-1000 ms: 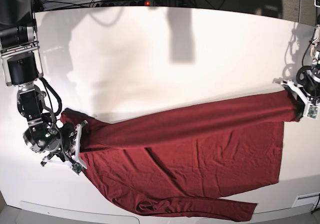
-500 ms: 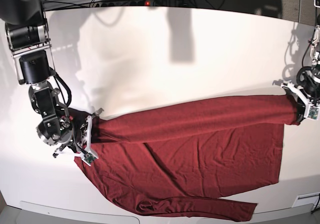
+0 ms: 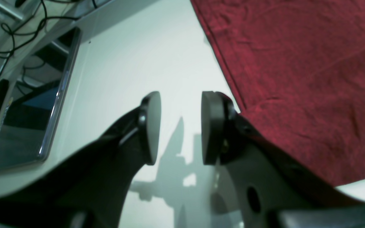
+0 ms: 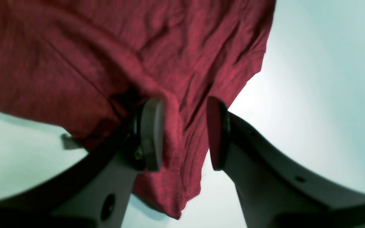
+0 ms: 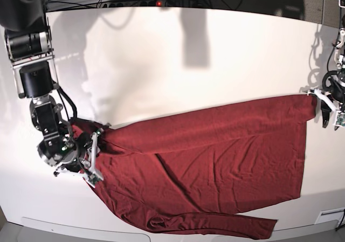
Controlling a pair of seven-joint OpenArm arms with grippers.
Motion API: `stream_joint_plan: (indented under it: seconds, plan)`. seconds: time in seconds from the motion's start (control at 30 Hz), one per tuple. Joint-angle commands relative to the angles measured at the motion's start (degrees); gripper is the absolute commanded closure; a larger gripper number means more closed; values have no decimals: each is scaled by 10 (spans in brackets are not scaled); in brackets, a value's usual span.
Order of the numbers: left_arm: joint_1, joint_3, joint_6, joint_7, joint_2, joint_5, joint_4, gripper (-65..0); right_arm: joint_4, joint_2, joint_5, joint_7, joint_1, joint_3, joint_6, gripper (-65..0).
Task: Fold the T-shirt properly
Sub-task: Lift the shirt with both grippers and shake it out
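The maroon T-shirt (image 5: 215, 150) lies spread over the near half of the white table (image 5: 188, 64), its upper part folded down in a long band, with one sleeve (image 5: 210, 224) along the front edge. At the shirt's right corner, my left gripper (image 5: 329, 114) is open. In the left wrist view it (image 3: 181, 128) holds nothing, and the shirt's hem (image 3: 296, 79) lies beside its right finger. My right gripper (image 5: 91, 160) sits at the shirt's left end. Its jaws (image 4: 184, 133) stand apart, with loose cloth (image 4: 138, 47) hanging between and behind them.
A dark flat screen (image 3: 33, 120) and cables (image 3: 17, 28) lie beyond the table's edge in the left wrist view. A power strip with a red light (image 5: 159, 3) runs along the back. The table's front edge (image 5: 81, 226) is close below the shirt.
Both grippers have gone from shut to open and let go of the shirt. The folded band has settled onto the table.
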Motion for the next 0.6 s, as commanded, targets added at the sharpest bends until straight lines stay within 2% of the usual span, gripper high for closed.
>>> stream_joint_plan:
  seconds: [0.0, 0.07, 0.13, 0.23, 0.27, 0.3, 0.4, 0.57]
  plan:
    - [-8, -6, 9, -1, -12, -21, 9, -209, 13, 8, 21, -3, 20, 4, -4, -226]
    - [-8, -6, 8, 16, -12, -64, 12, -204, 24, 12, 83, -20, 20, 4, -4, -226]
    - [-8, -6, 8, 28, -12, -102, 17, -169, 35, 13, 152, -47, 20, 4, -4, -225]
    - [-8, -6, 7, 45, -10, -141, 28, -57, 45, 13, 236, -83, 20, 4, -4, -223]
    - [-8, -6, 6, 47, -6, -149, 28, -12, 45, 13, 259, -91, 20, 4, -4, -197]
    - [-8, -6, 5, 47, -1, -151, 28, 0, 45, 13, 274, -99, 20, 4, -4, -156]
    - [-6, -6, 4, 47, 26, -150, 28, 0, 45, 13, 284, -106, 18, 4, -5, -4]
    - [-6, -6, 4, 33, 71, -80, 25, 0, 45, 13, 246, -95, 0, 4, -30, 0]
